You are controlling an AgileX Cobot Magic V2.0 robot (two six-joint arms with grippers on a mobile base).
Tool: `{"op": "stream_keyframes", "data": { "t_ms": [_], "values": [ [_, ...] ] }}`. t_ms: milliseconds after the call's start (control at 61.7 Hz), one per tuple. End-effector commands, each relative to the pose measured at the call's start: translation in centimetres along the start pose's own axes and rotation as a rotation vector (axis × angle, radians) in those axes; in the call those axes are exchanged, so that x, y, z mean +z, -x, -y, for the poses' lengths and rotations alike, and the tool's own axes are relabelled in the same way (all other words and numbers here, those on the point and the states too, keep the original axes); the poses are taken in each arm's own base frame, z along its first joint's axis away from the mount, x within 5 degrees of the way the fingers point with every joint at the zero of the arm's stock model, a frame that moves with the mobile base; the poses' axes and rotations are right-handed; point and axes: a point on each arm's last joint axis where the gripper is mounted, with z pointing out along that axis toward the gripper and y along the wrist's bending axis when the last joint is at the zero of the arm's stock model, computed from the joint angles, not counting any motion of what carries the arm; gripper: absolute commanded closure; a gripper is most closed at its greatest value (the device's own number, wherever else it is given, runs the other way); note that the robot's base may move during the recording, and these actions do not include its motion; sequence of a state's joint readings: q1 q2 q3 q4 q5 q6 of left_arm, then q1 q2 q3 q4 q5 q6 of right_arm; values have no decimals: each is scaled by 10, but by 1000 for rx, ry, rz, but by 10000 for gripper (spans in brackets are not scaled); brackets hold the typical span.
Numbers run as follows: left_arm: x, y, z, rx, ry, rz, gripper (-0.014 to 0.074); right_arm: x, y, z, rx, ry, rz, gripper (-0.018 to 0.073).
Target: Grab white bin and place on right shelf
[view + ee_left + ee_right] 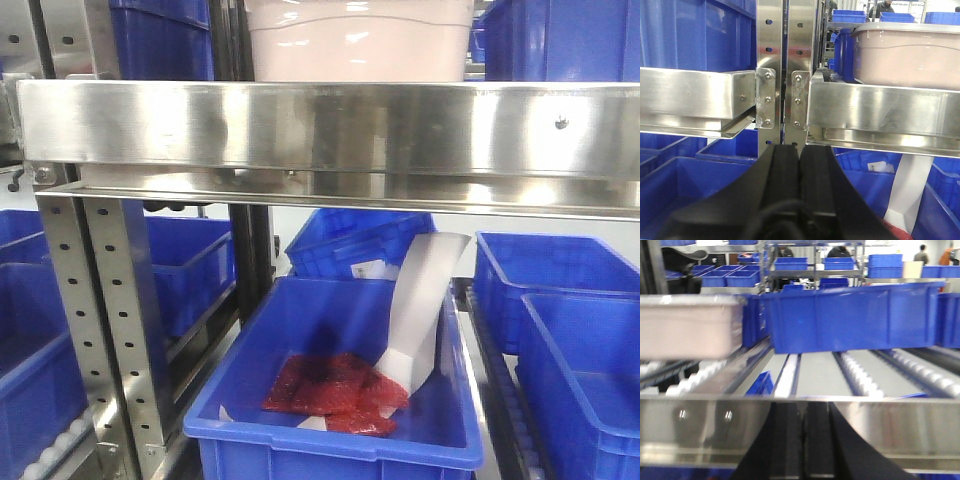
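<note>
Two grippers of mine are in view, each from its own wrist camera, and both have their black fingers pressed together with nothing between them. My left gripper [799, 152] points at the joint where two perforated steel uprights [785, 50] meet, below the level of the rails. My right gripper [801, 412] sits just in front of the wide flat front rail of the right shelf [330, 130], looking over it onto the roller lanes [860, 372] of that shelf.

The white bin [358, 40] stands on the right shelf, just behind the front rail. From the front camera I see only its pale pinkish lower wall with the curved moulded line; its top is cut off by the frame. In the left wrist view the bin [907, 55] is up and to the right of my gripper, sitting above the rail. In the right wrist view it [687, 325] is at the left, blurred, beside a blue crate [850, 315] that rests further back on the same rollers.

Below the shelf an open blue crate [340, 440] holds red packets [335, 390] and a white folded card [425, 300] leaning against its back wall. More blue crates stand on both sides.
</note>
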State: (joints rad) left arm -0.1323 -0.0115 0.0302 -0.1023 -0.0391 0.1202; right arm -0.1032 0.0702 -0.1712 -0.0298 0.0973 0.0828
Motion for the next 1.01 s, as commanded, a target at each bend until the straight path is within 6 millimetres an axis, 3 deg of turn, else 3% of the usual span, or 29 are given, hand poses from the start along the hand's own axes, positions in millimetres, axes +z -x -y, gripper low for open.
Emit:
{"op": "stream_keyframes", "data": {
  "t_ms": [0,113,227,989],
  "values": [
    [-1,9,-1,-13,12,99,713,-1,-7,-1,-32,34,107,492],
    [-1,9,-1,-13,12,99,713,-4,-33,0,-15,38,102,492],
    [-1,9,-1,-13,12,99,713,-4,-47,1,-5,33,55,492],
    [-1,9,-1,-13,12,99,713,-4,-49,1,-8,31,39,492]
  ]
}}
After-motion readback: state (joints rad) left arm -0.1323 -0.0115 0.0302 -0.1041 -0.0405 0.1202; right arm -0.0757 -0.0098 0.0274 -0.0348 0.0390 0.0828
